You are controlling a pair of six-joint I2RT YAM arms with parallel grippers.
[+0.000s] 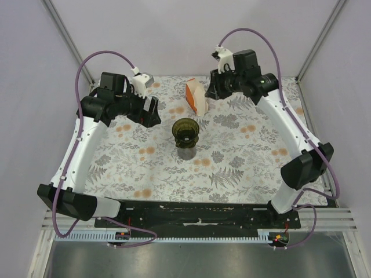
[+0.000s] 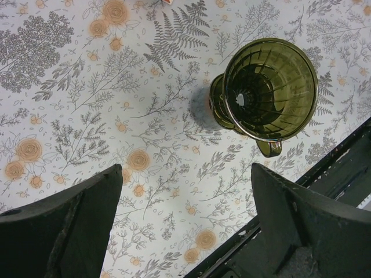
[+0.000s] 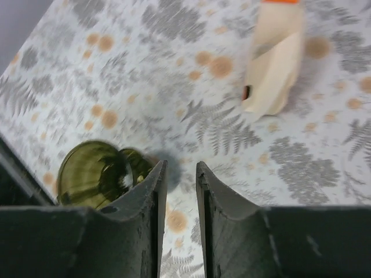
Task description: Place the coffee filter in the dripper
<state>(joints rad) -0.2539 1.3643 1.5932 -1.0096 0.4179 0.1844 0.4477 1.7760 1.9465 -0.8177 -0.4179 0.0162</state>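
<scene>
The dripper (image 1: 186, 133), a dark green ribbed funnel on a cup base, stands upright at the middle of the floral table. Its inside shows bare in the left wrist view (image 2: 269, 87), and it sits low at the left of the right wrist view (image 3: 93, 174). No single coffee filter shows in any view. My left gripper (image 1: 152, 113) hovers left of the dripper, wide open and holding nothing (image 2: 185, 174). Behind the dripper to the right, my right gripper (image 1: 215, 88) hangs above the table with a narrow gap between its jaws and nothing in it (image 3: 181, 165).
An orange-and-cream wedge-shaped pack (image 1: 196, 96) lies on the table behind the dripper, just left of the right gripper, also in the right wrist view (image 3: 272, 63). A black mounting rail (image 1: 197, 211) runs along the near edge. Grey walls enclose the table.
</scene>
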